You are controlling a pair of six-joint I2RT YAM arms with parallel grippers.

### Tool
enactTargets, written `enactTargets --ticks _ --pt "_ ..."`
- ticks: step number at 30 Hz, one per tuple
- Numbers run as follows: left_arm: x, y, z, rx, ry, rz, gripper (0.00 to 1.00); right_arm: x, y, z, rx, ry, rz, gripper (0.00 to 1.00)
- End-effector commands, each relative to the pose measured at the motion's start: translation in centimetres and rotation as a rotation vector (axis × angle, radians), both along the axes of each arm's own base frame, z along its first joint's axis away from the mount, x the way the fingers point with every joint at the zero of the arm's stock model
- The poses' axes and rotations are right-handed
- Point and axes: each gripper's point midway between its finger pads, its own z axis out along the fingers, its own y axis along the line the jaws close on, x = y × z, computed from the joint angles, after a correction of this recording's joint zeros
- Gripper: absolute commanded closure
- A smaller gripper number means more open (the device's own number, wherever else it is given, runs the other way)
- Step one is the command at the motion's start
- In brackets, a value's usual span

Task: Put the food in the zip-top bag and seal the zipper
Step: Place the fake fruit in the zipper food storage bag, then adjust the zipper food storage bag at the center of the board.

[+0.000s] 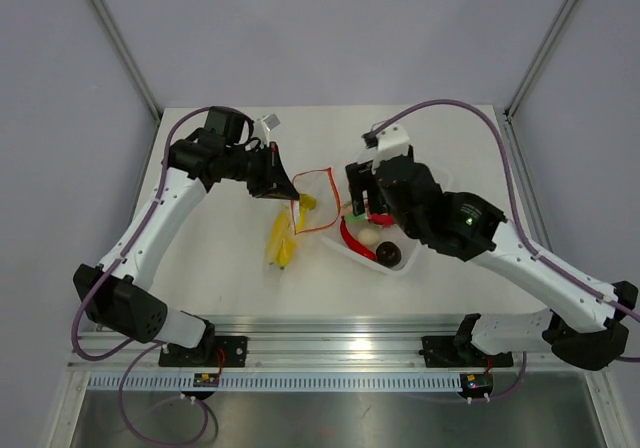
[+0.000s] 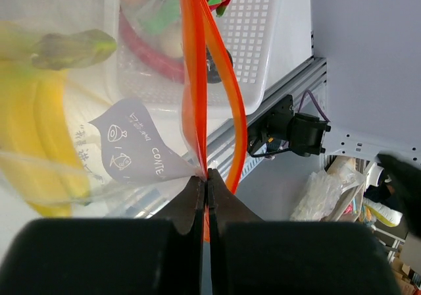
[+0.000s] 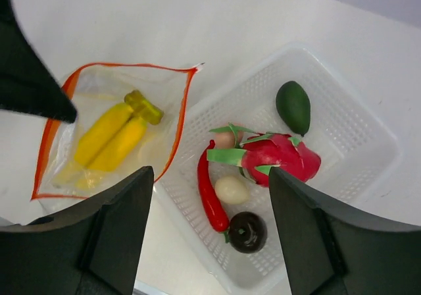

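Left of the tray (image 3: 355, 137), the bag (image 3: 158, 91) holds only the banana (image 3: 105, 137). Your left fingers (image 2: 197, 199) pinch its unsealed zipper (image 2: 191, 78). Your right fingers (image 3: 118, 216) hang wide and empty above the dragon fruit (image 3: 279, 160), chilli (image 3: 209, 199) and avocado (image 3: 293, 106), none yet bagged.

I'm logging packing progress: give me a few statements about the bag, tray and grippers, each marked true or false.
The banana is in the bag. True.
The avocado is in the bag. False: it lies in the tray.
The left gripper is shut on the zipper. True.
The right gripper holds the chilli. False: it is open and empty; the chilli lies in the tray.
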Motion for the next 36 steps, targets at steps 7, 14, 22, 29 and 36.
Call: enactTargets --ticks 7,14,22,29,36 --pt "0.2 0.0 2.5 -0.046 -0.134 0.000 1.00 0.7 0.6 -6.2 0.281 0.364 -0.097 0.20" --pt "-0.3 0.2 1.6 -0.041 -0.136 -0.012 1.00 2.2 5.0 -7.3 0.408 0.471 -0.060 0.19" --pt "0.2 0.5 1.4 -0.018 -0.156 0.005 1.00 2.9 8.7 -12.1 0.385 0.624 -0.024 0.81" --pt "3.4 4.0 2.3 0.220 -0.274 0.134 1.00 6.4 9.2 -9.8 0.375 0.500 -0.075 1.00" --pt "3.7 4.3 2.3 0.237 -0.276 0.150 1.00 10.6 9.6 -8.7 0.407 0.471 -0.087 1.00"
